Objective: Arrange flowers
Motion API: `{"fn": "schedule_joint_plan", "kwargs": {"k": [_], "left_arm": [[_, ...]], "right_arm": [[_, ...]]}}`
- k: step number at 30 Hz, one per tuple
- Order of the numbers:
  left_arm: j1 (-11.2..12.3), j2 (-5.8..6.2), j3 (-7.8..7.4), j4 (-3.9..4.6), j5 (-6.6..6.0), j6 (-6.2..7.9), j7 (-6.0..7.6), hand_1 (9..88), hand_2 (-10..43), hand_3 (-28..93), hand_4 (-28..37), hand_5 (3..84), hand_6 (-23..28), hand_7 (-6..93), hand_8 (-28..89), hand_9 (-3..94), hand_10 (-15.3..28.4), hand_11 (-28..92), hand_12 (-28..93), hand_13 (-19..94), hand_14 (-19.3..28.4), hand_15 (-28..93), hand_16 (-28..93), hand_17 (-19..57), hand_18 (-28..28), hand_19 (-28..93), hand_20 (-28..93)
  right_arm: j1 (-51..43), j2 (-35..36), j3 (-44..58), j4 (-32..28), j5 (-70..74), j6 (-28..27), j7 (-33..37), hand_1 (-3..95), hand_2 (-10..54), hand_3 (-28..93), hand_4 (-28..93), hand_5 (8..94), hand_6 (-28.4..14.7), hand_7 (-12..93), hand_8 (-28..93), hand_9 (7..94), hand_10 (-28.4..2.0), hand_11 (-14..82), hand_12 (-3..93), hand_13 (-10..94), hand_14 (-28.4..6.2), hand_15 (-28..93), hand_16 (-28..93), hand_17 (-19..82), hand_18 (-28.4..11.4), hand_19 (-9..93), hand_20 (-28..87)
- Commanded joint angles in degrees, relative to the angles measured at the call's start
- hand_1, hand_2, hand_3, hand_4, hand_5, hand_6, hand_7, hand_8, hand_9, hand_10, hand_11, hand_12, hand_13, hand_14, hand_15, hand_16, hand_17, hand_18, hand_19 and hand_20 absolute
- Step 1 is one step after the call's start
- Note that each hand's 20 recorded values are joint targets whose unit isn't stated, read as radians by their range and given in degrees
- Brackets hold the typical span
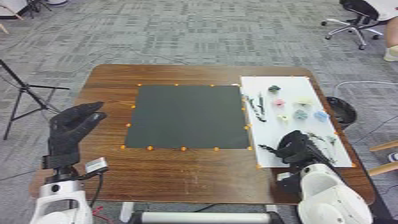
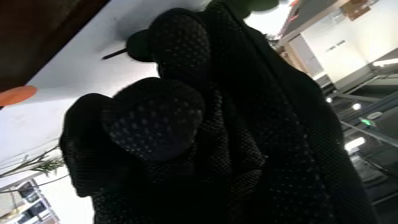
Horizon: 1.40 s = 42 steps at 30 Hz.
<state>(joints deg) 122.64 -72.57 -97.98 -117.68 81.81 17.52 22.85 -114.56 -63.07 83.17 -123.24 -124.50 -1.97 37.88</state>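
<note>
In the head view, my right hand point(image 1: 298, 147) is over the near left part of the white board point(image 1: 271, 132), its fingers curled round a dark green sprig point(image 1: 267, 148) whose leaves stick out on its left. The right wrist view shows the curled hand point(image 2: 178, 120) with a round green leaf point(image 2: 139, 46) beside a fingertip; the glove hides the grip itself. Pink flower point(image 1: 278, 102), yellow flower point(image 1: 305, 101) and blue flower point(image 1: 321, 115) lie on the board, with dark twigs point(image 1: 260, 107) at its left. My left hand point(image 1: 75, 122), fingers relaxed, is above the table's left edge.
A dark square mat point(image 1: 187, 117) with orange markers round it lies mid-table on the brown wood point(image 1: 200, 172). A black bin point(image 1: 342, 111) stands off the table's right side, and a tripod point(image 1: 27, 87) stands at the left. Thin pale sprigs point(image 1: 325, 140) lie right of my right hand.
</note>
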Motion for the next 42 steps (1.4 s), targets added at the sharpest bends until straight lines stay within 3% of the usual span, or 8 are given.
{"fn": "schedule_joint_plan", "kwargs": {"k": [1,14,20,30,31,33,34,42], "left_arm": [[0.0,2.55,-1.23,0.21,-0.82,-1.38,-0.42,39.0,-9.5,60,-12.0,58.4,1.5,20.4,-8,61.2,13.3,33,18,50,17.1,39,3,9.7,14.5,29,35],[0.5,2.17,-1.21,0.31,-0.70,-1.83,-0.52,38.7,-9.5,60,-12.1,58.0,1.5,20.3,-8,61.1,13.3,33,18,50,17.0,39,3,9.6,14.4,29,35],[0.1,2.24,-1.21,0.71,-0.54,-2.43,-0.37,38.2,-9.5,60,-12.1,57.9,1.5,20.3,-8,60.9,13.4,33,18,49,17.0,39,3,9.4,14.4,29,35],[0.1,2.26,-0.81,0.71,0.75,-2.57,-0.51,38.4,-9.5,60,-12.3,57.7,1.4,20.2,-8,60.7,13.3,33,18,50,17.1,39,3,9.4,14.4,29,35],[0.1,2.30,-0.86,0.75,0.79,-2.75,-0.47,38.5,-9.5,60,-12.4,57.7,1.4,20.2,-8,60.7,13.3,33,18,49,17.1,39,3,9.4,14.4,29,35],[0.1,2.30,-0.81,0.68,0.73,-2.77,-0.53,38.4,-9.5,60,-12.3,57.7,1.4,20.2,-8,60.7,13.3,33,18,49,17.2,39,3,9.4,14.5,29,35],[0.2,2.21,-0.91,0.52,0.91,-2.62,-0.58,38.4,-9.5,60,-12.3,57.6,1.4,20.2,-8,60.6,13.3,33,18,49,17.2,39,3,9.4,14.5,29,35],[0.2,2.18,-0.91,0.52,0.93,-2.74,-0.50,38.5,-9.5,60,-12.4,57.6,1.5,20.1,-8,60.6,13.4,33,17,49,17.2,39,3,9.4,14.7,29,35]], "right_arm": [[1.1,3.3,0.8,-3.3,4.3,3.4,-2.1,64.9,-9.5,52,-2,65.9,-3.9,33,28,88.4,-9.6,24.6,48.7,94,-1.8,53,40,67,-10.0,93,48],[-0.9,7.0,0.0,-2.7,-8.7,-3.9,-9.1,57.4,-9.5,48,0,59.6,-3.4,34,26,82.9,-9.9,19.4,54.1,87,-2.7,55,40,61,-12.5,93,54],[-2.5,8.3,0.3,-1.6,-9.9,-10.1,-9.6,43.4,-9.5,62,-8,58.1,-4.5,27,-4,70.3,-14.3,28.6,32.2,82,-4.6,54,39,56,-14.5,93,54],[-3.6,10.9,-4.4,2.6,-14.8,-3.7,-8.7,45.9,-9.5,60,-10,57.4,-4.1,31,-4,69.4,-14.1,30.8,32.8,82,-4.5,56,38,56,-13.8,92,53],[-3.6,10.8,-4.4,2.8,-16.0,-5.0,-9.1,48.2,-9.5,58,-10,57.4,-4.0,32,-5,70.1,-13.6,29.1,36.6,82,-4.3,56,38,56,-13.6,93,53],[-3.3,11.5,-5.7,3.9,-14.8,-2.1,-8.6,75.9,-9.5,-1,25,57.8,-3.3,33,16,75.0,-10.9,19.5,49.4,84,-3.5,56,38,58,-12.3,92,54],[-3.2,11.3,-5.8,4.2,-14.9,-2.4,-8.9,83.2,-9.5,-15,33,58.2,-3.0,34,21,77.1,-10.2,17.7,51.6,84,-2.9,56,38,59,-11.5,92,52],[-2.9,11.4,-6.0,4.7,-12.4,-2.8,-9.0,94.5,-9.5,-28,45,65.0,-2.3,35,26,88.3,-8.9,15.5,50.1,91,-1.4,48,38,65,-7.3,89,47]]}}
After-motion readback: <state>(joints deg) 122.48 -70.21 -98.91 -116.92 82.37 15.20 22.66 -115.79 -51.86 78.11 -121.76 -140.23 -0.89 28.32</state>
